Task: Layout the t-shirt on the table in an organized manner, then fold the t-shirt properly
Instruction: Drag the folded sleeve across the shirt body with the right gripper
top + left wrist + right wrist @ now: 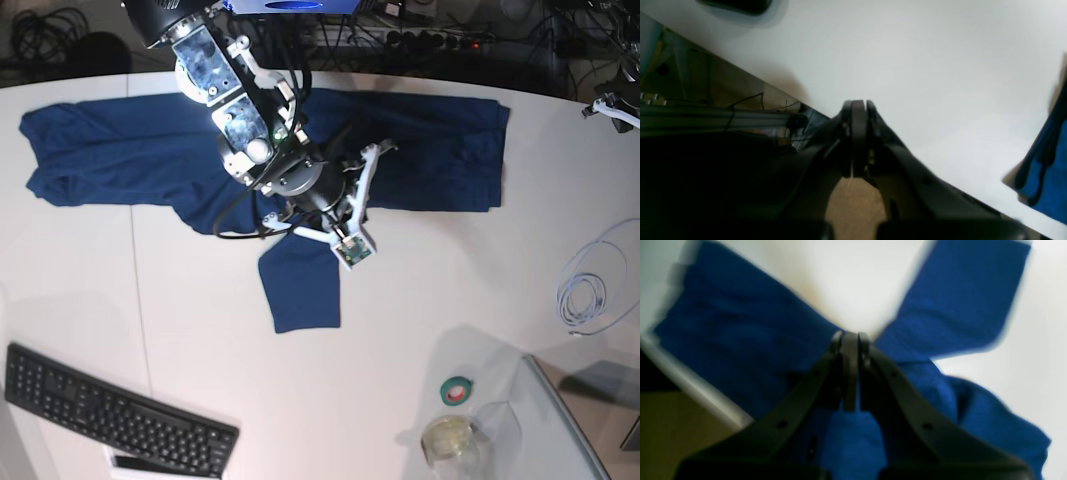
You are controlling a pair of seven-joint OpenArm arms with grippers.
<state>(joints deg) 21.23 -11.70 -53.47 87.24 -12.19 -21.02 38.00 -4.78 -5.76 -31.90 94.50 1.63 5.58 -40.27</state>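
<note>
layout step in hand. the t-shirt lies rumpled across the bench at 12 o'clock. right gripper closed over it, left gripper closed, empty. next, spread the sleeve toward 6 o'clock.

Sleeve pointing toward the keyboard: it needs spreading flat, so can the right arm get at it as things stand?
Probably yes. The right gripper is shut over the t-shirt, right beside that sleeve, with nothing between them. It would need to open first.
</note>
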